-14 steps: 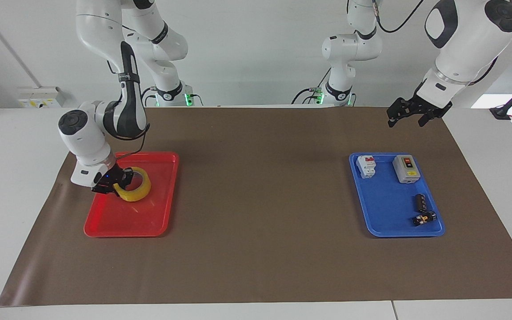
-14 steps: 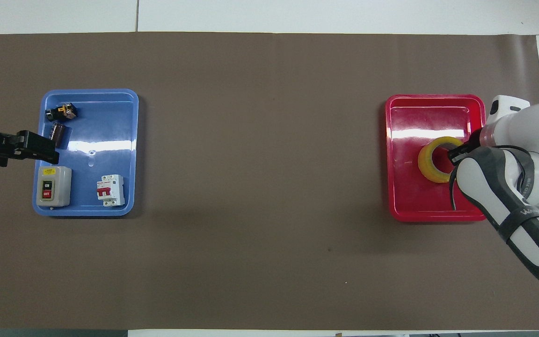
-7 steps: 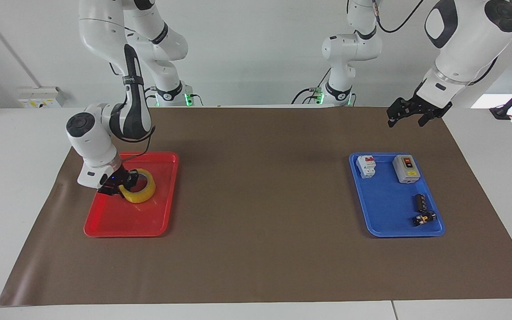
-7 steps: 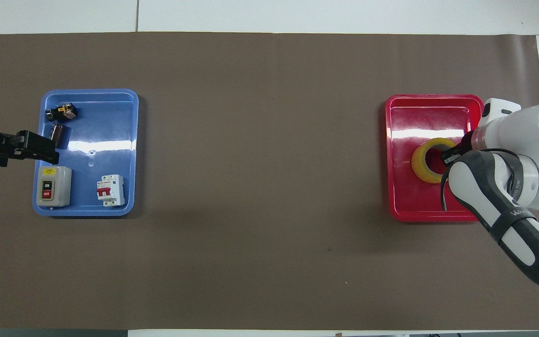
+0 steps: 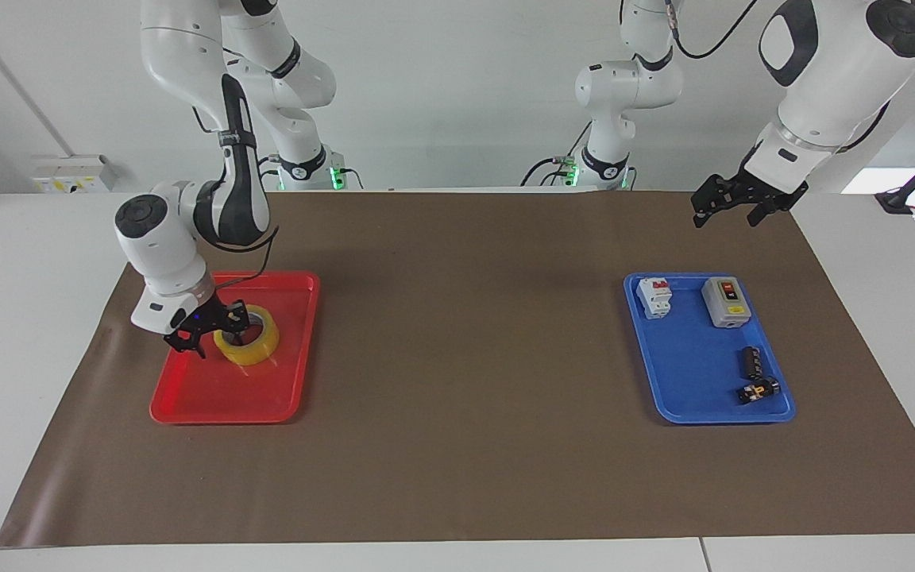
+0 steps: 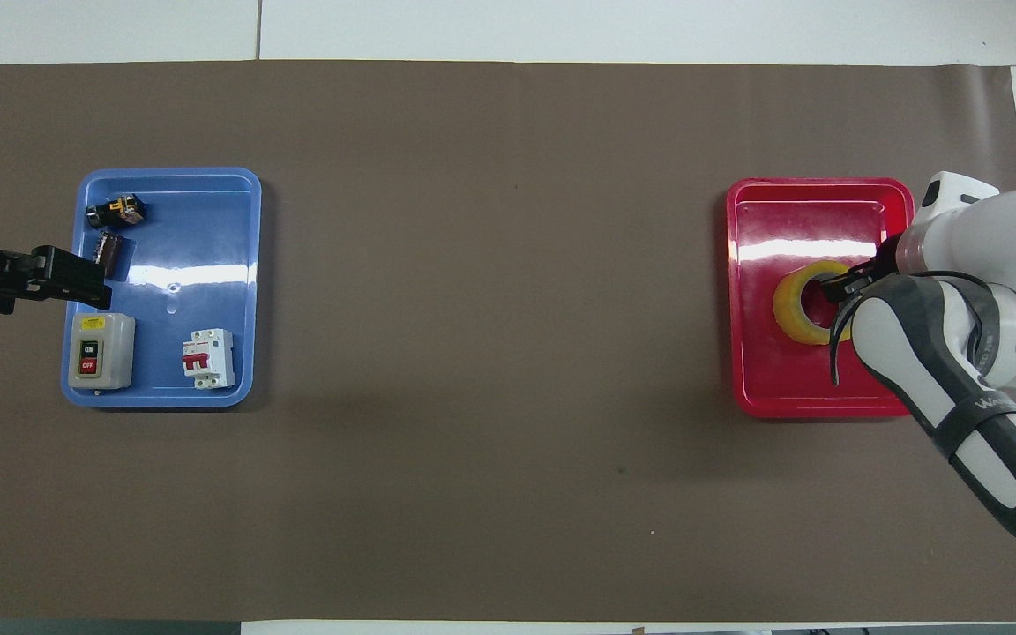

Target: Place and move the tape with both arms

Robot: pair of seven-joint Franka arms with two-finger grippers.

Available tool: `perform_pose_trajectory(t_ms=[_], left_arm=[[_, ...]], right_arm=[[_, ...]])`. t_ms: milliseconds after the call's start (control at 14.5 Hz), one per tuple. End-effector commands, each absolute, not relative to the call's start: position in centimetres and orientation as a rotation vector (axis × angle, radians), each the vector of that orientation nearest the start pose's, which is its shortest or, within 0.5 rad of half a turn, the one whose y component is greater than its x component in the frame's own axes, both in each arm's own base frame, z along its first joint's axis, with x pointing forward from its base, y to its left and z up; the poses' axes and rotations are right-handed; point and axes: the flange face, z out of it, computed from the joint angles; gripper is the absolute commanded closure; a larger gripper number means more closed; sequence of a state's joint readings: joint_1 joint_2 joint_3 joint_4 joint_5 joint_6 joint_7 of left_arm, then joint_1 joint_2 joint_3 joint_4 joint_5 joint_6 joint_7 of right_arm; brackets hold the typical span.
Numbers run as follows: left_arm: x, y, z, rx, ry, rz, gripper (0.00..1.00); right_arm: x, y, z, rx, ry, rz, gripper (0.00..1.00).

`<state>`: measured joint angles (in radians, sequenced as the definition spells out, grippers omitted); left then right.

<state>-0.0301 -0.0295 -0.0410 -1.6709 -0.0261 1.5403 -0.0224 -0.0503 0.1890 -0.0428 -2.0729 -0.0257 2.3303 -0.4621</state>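
- Left gripper point(image 5: 723, 210): parked high over the brown mat point(image 5: 465, 357) at the left arm's end of the table, fingers spread, nothing between them, waiting.
- Right gripper point(image 5: 215, 334): down low in the red tray point(image 5: 211, 397), fingers spread apart and straddling the wall of the tape point(image 5: 256, 349), one fingertip seemingly over the core hole and the other outside the roll. No squeeze visible, and contact with the wall too close to call.
- Tape: lying flat on the red tray's floor, roughly in its middle, hole facing up, at the right arm's end of the table.
- Handling, as a judgement:
  - Probably light to middling in weight and stiff enough, as a wound roll on a core, to take a firm pinch without collapsing.
  - Smooth, glossy outer face, so likely slippery.
  - Not fragile, but prone to roll away if set down on its edge.
- Best hold, most likely: one finger inside the core and one outside, pinching through the wall from above. Too wide, probably, for a grip across the whole roll.
- For a handover: leave the wall on the free part of the ring clear for the left gripper.
- Farther out in the red tray: bare floor.
- Blue tray point(image 5: 688, 365), well apart at the left arm's end: grey switch box point(image 5: 725, 302) and small parts, not to be taken.
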Motion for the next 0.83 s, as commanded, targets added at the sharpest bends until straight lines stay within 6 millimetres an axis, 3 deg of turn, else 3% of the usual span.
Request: perform_pose_trajectory(t_ms=[0,207,415,760], left_arm=[[53.4,-3.8,59.6,-3.178,0.072,0.144,0.0],[53.4,-3.8,59.6,-3.178,0.072,0.144,0.0],[53.4,-3.8,59.6,-3.178,0.072,0.144,0.0],[53.4,-3.8,59.6,-3.178,0.074,0.144,0.0]], right_arm=[[59.3,-3.9,42.9,-3.159,-0.38,-0.046,0.0],[59.3,-3.4,50.8,-3.173,-0.169,0.001,0.0],[57.3,-3.6,57.8,-3.172,-0.132,0.027,0.0],[53.3,-4.5,64.7,-3.189,0.005,0.037,0.0]])
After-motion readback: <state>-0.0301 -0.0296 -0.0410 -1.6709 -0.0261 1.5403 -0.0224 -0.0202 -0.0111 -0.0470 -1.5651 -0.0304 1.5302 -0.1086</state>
